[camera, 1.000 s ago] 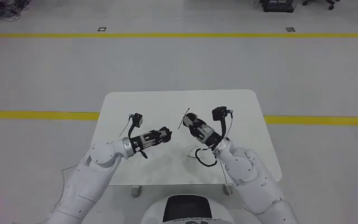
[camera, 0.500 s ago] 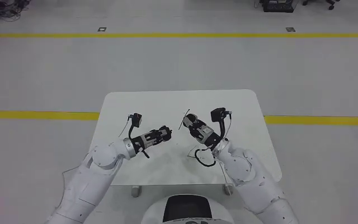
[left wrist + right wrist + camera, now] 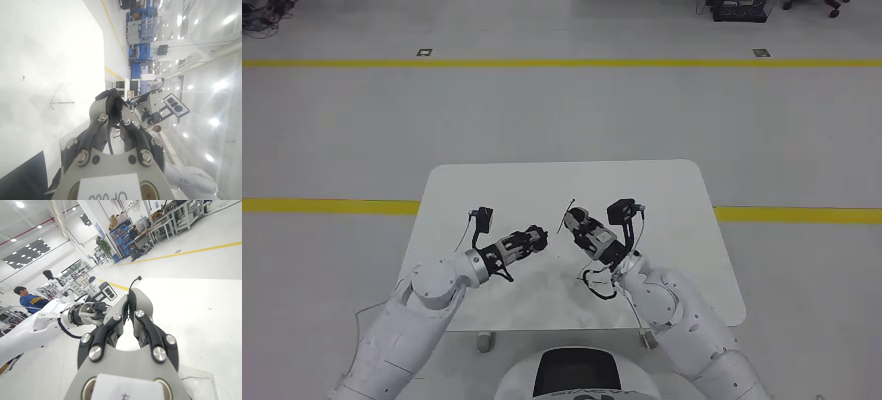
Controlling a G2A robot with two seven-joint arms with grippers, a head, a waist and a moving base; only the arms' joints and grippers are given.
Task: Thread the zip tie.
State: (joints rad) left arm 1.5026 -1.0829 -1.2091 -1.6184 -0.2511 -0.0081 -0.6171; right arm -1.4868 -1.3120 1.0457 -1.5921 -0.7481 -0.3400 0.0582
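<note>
Where both arms hover above the worktop (image 3: 662, 190), right gripper (image 3: 129, 298): jaws pinch the zip tie (image 3: 134, 281), head poking upward.
Left gripper (image 3: 111, 94): jaws pressed together.
Spare tie (image 3: 64, 102): flat on worktop.

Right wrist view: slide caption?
Right hand shut on the zip tie, head end sticking out, above the table.

zip tie (image 3: 133, 282) is black — table (image 3: 662, 190) white, floor stripes (image 3: 542, 63) yellow.
</note>
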